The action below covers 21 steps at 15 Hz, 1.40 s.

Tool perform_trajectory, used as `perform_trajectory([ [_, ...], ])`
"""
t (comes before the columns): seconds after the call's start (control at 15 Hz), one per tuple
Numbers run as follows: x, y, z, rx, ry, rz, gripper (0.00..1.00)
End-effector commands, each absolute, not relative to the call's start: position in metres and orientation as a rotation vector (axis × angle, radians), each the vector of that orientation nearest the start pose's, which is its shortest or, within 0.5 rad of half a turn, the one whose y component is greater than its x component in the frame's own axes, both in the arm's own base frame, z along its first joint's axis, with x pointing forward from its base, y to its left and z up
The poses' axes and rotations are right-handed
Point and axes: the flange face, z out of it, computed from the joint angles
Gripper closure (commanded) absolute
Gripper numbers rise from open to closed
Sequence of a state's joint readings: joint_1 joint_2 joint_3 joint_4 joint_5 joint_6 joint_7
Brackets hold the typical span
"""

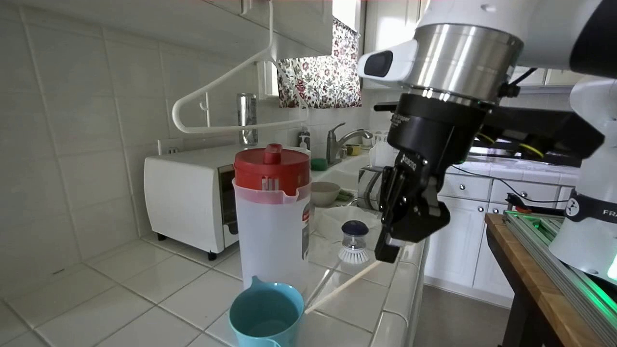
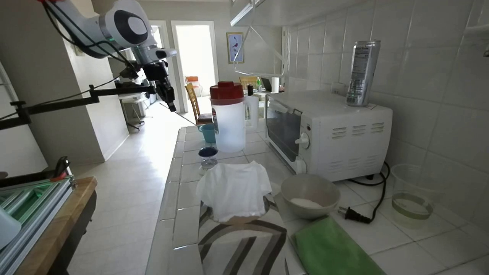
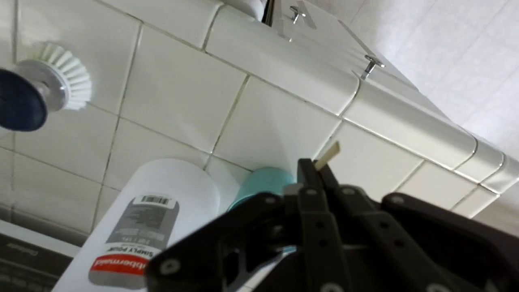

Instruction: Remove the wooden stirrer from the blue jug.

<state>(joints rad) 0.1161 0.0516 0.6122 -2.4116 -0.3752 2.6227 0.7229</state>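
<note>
The blue jug (image 1: 266, 313) stands upright on the tiled counter beside the red-lidded pitcher. It also shows in an exterior view (image 2: 208, 133) and, partly behind my fingers, in the wrist view (image 3: 265, 181). My gripper (image 1: 387, 251) is above the counter's front edge, higher than the jug, and is shut on the wooden stirrer (image 1: 343, 288). The stirrer slants down from the fingertips towards the jug. Its lower end appears beside the jug's rim; I cannot tell whether it touches. No part of it shows inside the jug. Its short upper end sticks out past my fingertips (image 3: 329, 155).
The pitcher (image 1: 272, 231) stands right against the jug's far side. A dish brush (image 1: 354, 241) stands on the counter near it. A white toaster oven (image 1: 185, 193) is by the wall. A white hanger (image 1: 241, 129) hangs above. A bowl (image 2: 310, 194) and a cloth-covered item (image 2: 235, 191) are farther along.
</note>
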Motion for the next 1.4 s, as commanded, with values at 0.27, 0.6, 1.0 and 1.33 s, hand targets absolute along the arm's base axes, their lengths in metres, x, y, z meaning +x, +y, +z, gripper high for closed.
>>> perform_trajectory([
  [0.27,0.378,0.301,0.375,-3.203,-0.682,-0.265,0.99],
  [0.6,0.377,0.268,0.359,-3.37,-0.72,-0.034,0.99],
  [1.0,0.386,0.265,0.302,-3.406,-0.6,-0.103,0.99],
  [1.33,0.403,0.261,0.273,-3.423,-0.421,-0.301,0.99],
])
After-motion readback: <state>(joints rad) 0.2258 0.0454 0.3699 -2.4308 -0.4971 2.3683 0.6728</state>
